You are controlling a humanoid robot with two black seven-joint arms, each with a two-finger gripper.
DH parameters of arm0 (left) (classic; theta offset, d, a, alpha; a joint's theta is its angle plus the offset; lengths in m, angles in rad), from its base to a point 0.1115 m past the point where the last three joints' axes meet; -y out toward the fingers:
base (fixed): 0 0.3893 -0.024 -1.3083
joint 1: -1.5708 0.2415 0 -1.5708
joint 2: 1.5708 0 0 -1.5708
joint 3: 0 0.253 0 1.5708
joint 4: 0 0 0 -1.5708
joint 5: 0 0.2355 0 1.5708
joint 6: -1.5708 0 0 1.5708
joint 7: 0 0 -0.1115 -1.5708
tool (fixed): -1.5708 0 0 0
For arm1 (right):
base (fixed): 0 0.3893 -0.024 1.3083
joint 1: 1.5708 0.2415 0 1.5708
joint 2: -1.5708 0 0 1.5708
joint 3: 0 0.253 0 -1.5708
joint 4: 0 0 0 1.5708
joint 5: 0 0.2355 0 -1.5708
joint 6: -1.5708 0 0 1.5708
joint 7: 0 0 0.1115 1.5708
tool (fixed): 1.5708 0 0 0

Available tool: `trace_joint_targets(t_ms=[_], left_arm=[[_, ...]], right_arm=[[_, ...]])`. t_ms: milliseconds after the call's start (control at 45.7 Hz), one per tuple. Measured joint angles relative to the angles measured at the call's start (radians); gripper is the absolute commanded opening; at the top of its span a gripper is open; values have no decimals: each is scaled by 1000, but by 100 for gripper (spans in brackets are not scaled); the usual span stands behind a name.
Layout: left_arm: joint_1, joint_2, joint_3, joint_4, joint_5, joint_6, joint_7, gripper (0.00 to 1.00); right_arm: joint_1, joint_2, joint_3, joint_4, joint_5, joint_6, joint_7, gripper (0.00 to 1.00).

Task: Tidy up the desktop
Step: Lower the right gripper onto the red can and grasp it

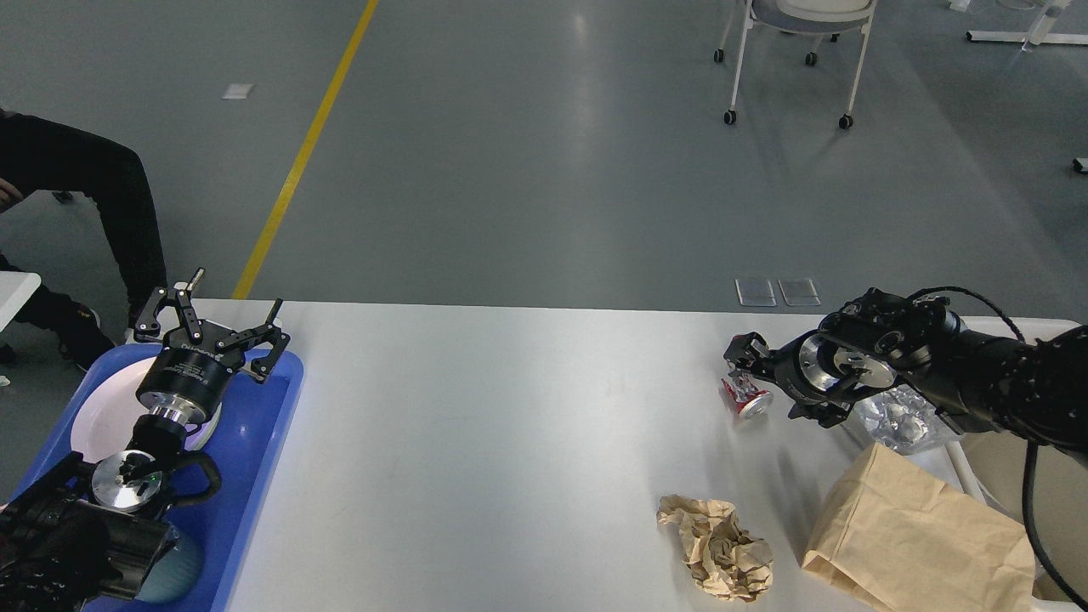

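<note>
The white desktop point(510, 425) spans the view. A crushed red can point(748, 399) lies on it at the right. My right gripper point(769, 384) is low over the desktop right at the can, with its fingers spread apart and its upper finger point(741, 350) covering the can's top. A crumpled brown paper ball point(718, 548) and a brown paper bag point(918, 535) lie near the front right. A foil-filled clear container point(901, 418) is partly hidden behind my right arm. My left gripper point(212, 321) is open and empty above the blue tray point(255, 476).
A white plate point(102, 416) sits in the blue tray at the far left. A cream-white bin point(999, 472) stands at the right edge behind the bag. A seated person's leg point(127, 212) is at the left, and a wheeled chair point(799, 51) is at the back.
</note>
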Motion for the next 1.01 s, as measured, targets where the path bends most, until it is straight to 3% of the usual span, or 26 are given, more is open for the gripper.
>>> trace_joint_targets(t_ms=[131,284,350,460,569,635,1007], left_arm=[[0,0,0,0,0,0,0,96],[0,0,0,0,0,0,0,96],[0,0,0,0,0,0,0,96],[0,0,0,0,0,0,0,96],[0,0,0,0,0,0,0,96],[0,0,0,0,0,0,0,96],[0,0,0,0,0,0,0,96]], right_arm=[[-43,30,31,-62,0,-34,0,100],[-102,70,39,-100,0,-125,0,85],[-121,78,40,-103,1,-158,0,70],[-140,86,41,-103,2,-183,-2,33],[-144,88,42,-103,8,-186,-6,8],[-145,88,43,-103,16,-186,-7,0],[-135,87,44,-99,52,-187,-7,0]])
